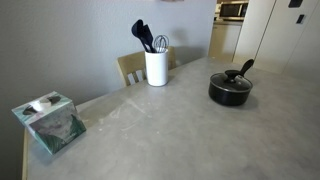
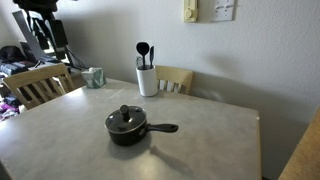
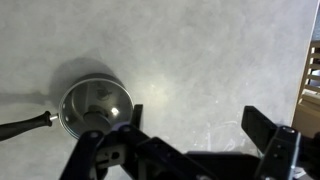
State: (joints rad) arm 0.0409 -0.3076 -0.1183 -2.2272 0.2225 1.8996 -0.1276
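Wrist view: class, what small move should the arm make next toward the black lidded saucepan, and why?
Probably a short sideways shift that brings the open jaws over the round black lidded saucepan. The jaws stand apart, yet only bare grey tabletop lies between them. The pan sits off to one side, partly behind one jaw, and looks untouched.
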